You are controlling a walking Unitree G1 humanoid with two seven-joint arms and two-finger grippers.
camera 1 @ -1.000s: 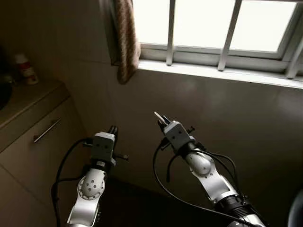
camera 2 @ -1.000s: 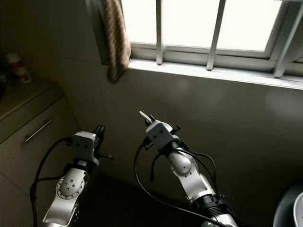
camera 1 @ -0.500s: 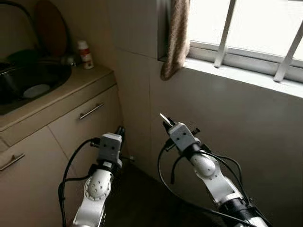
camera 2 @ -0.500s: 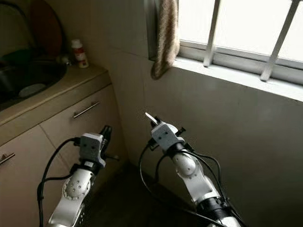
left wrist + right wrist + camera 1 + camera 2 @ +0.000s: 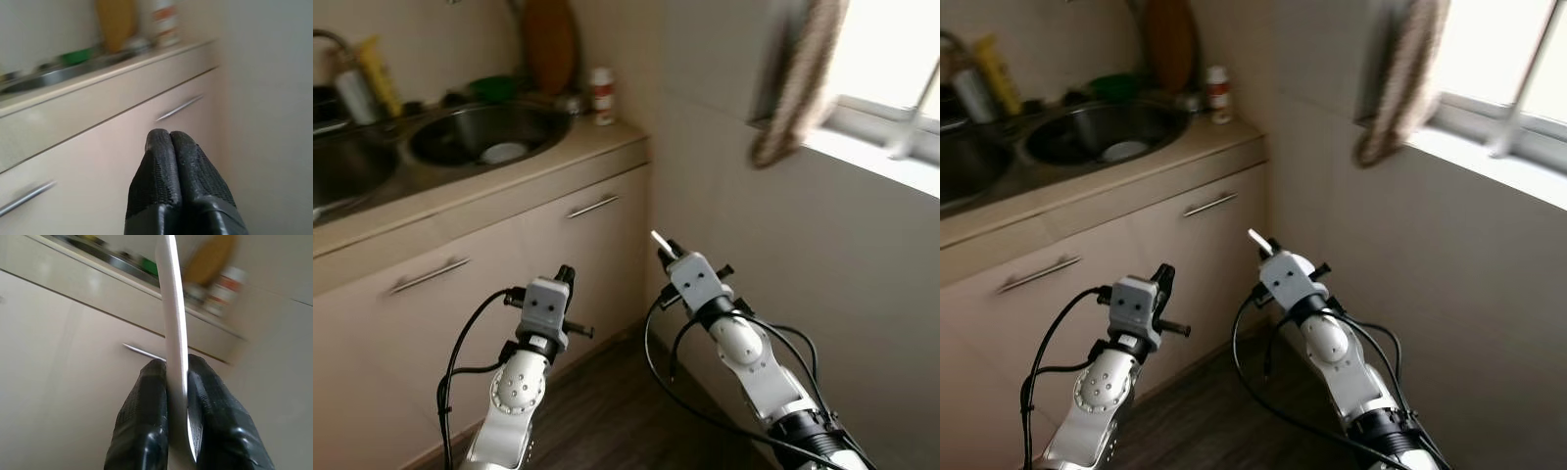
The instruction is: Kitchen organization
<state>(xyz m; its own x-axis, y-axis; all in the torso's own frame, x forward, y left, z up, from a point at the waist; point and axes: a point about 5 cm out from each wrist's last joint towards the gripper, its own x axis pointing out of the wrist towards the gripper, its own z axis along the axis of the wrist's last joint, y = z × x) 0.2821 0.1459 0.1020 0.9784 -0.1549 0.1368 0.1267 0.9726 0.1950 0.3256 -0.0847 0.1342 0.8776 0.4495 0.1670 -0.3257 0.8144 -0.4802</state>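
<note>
The beige table (image 5: 460, 196) runs across the upper left from nine to twelve o'clock, with two cupboard doors (image 5: 578, 255) and bar handles below it. A steel sink (image 5: 489, 132) is set in the table, with something pale lying in its bowl. Behind it stand a brown board (image 5: 548, 44), a green item (image 5: 494, 88), a yellow bottle (image 5: 374, 76) and, at the table's twelve o'clock end, a small white bottle with a red band (image 5: 601, 95). A towel (image 5: 798, 83) hangs at two o'clock by the bright window ledge (image 5: 876, 162).

Both arms are raised in front of the cupboard. The left claw (image 5: 169, 142) has its fingers pressed together and holds nothing. The right claw (image 5: 171, 377) is clamped on a thin white utensil (image 5: 173, 308), apparently a flat handle or blade; what sort it is cannot be told.

The utensil looks light, stiff and smooth, so it may slip or swivel under a loose pinch; the present hold near its lower end, across the flat faces, seems sound.

Its long axis runs straight out along the fingers, its free tip aimed up toward eleven o'clock in the head views, toward the table edge.
</note>
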